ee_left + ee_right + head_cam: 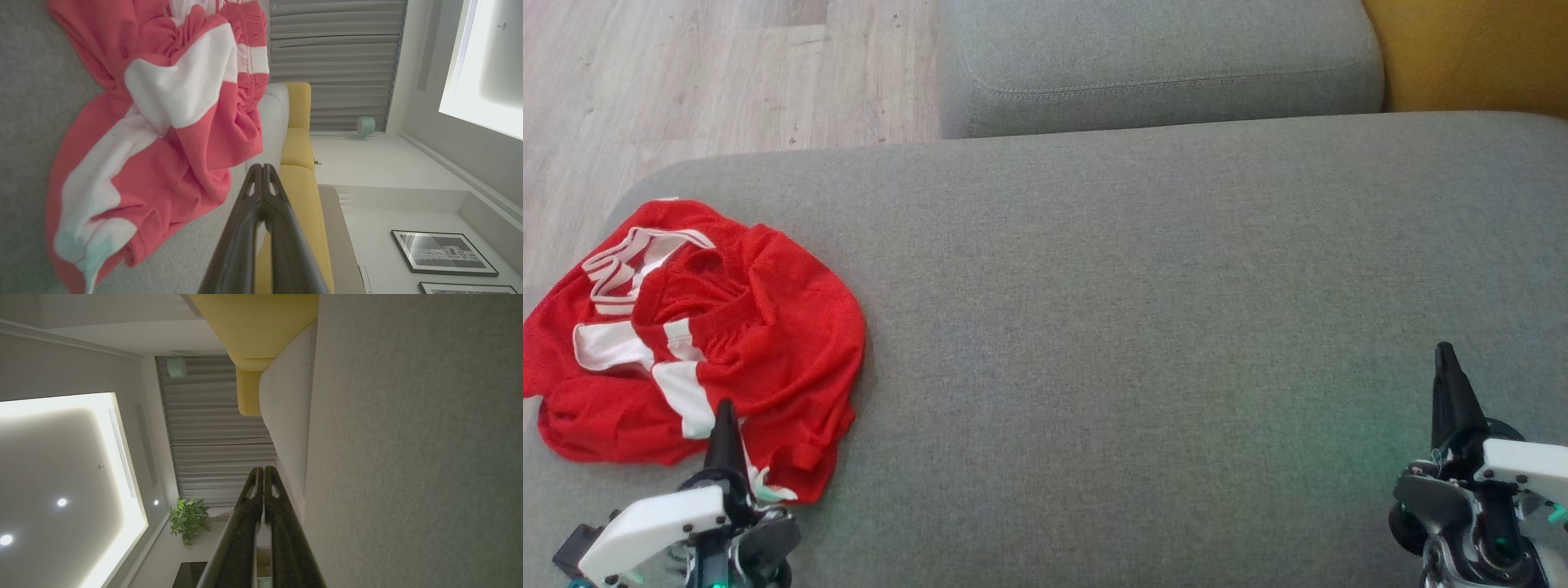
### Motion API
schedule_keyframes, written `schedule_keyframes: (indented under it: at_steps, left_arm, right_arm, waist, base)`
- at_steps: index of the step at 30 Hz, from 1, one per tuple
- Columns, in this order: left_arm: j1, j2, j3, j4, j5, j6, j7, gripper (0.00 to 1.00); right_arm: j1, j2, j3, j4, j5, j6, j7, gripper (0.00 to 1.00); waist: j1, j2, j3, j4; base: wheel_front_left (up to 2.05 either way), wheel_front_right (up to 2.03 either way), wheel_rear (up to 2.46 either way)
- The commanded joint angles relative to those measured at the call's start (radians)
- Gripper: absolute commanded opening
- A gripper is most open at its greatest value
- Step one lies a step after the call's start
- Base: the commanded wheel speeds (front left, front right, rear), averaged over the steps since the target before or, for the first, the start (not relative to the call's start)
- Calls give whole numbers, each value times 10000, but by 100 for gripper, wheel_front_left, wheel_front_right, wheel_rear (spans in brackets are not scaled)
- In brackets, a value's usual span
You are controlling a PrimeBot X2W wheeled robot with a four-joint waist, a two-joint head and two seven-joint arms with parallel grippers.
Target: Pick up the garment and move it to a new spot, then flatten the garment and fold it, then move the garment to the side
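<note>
Lying crumpled at the left end of the grey fabric sofa seat (pixel 1143 327), the red mesh garment with white stripes (pixel 698 343) forms a loose heap near the seat's rounded corner, with pale wood-look floor (pixel 686 73) beyond. My left tool (pixel 725 408) hovers at the heap's near edge, its two dark fingers pressed together and gripping nothing; whether it touches the cloth I cannot tell. My right tool (pixel 1446 353), likewise closed and empty, stands well apart over bare upholstery on the seat's right side.
</note>
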Motion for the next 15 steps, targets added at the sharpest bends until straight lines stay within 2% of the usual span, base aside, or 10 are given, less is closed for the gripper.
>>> schedule_keyframes:
  at_steps: [1, 7, 8, 9, 10, 15]
  left_arm:
    - [-479, 49, 394, -368, -57, -65, 29, 0]
    - [-479, 49, 394, -368, -57, -65, 29, 0]
    - [-1, 0, -3, 3, 2, 0, -2, 100]
    - [26, 0, -30, 102, 6, 9, -6, 0]
    - [99, -8, -62, 250, 6, 9, -8, 100]
    - [339, -29, -170, 579, 53, 8, -99, 100]
  right_arm:
    - [-467, -33, 210, -378, 74, 69, 65, 0]
    - [-467, -33, 210, -378, 74, 69, 65, 0]
    - [-1, 0, 3, 2, 3, 0, 1, 100]
    - [25, 4, 16, 100, 3, -2, -2, 0]
    - [99, 9, 23, 250, 3, -9, -4, 100]
    - [358, 25, 145, 532, 50, -9, -42, 100]
  waist:
    - [0, 0, 0, 0]
    - [0, 0, 0, 0]
    - [0, 0, 0, 0]
    - [0, 0, 0, 0]
    - [0, 0, 0, 0]
    - [0, 0, -41, -3]
  base:
    - [0, 0, 0]
    - [0, 0, 0]
    - [0, 0, 0]
    - [0, 0, 0]
    - [0, 0, 0]
    - [0, 0, 0]
